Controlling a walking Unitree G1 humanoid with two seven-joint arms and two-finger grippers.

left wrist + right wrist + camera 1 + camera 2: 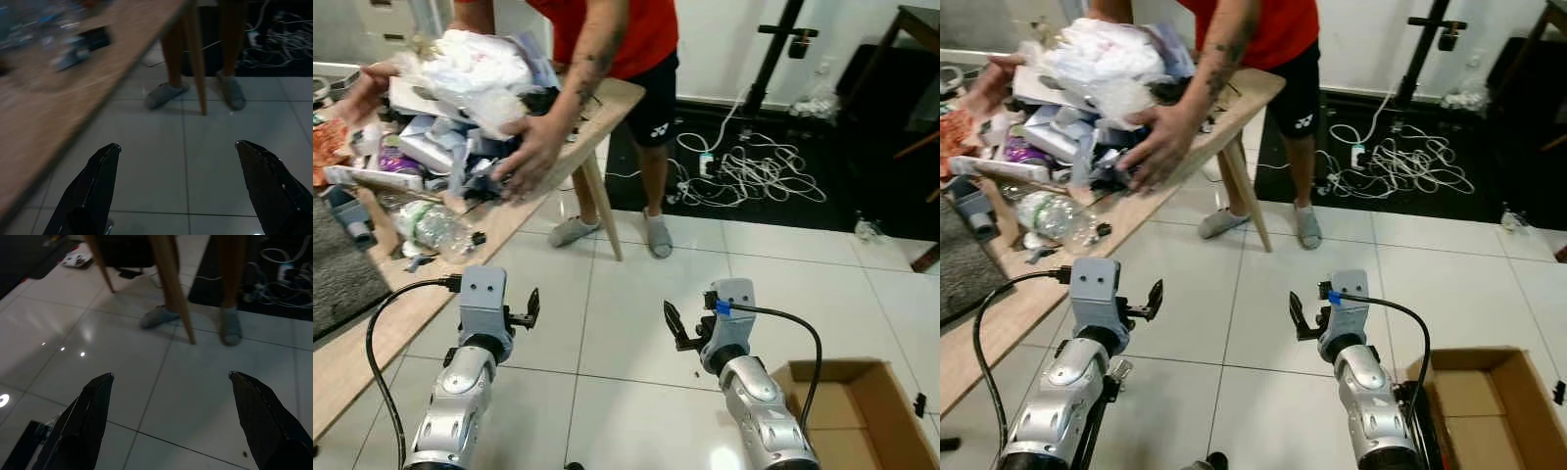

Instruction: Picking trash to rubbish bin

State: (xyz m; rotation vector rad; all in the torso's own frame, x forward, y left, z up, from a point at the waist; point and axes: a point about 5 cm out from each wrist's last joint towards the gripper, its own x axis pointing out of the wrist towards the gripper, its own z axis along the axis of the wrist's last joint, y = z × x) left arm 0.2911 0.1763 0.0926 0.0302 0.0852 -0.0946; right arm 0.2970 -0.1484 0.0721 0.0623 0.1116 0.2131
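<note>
Trash [460, 88] is lying heaped on the bench [372, 323] at our left, where a person's hand [530, 152] is gathering it. We are holding left pincer [530, 308] and right pincer [674, 323] spread wide, empty, over floor tiles, presumably awaiting pickup; cardboard box [862, 411] is sitting right.

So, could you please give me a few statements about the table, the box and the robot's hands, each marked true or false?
1. A person's hand rests on the trash pile on the wooden table. True.
2. The cardboard box stands on the table. False: it sits on the floor near the right arm.
3. The left hand grips a bottle. False: it is open, holding nothing.
4. The right hand is open above the floor tiles. True.
5. A plastic bottle lies on the table. True.
</note>
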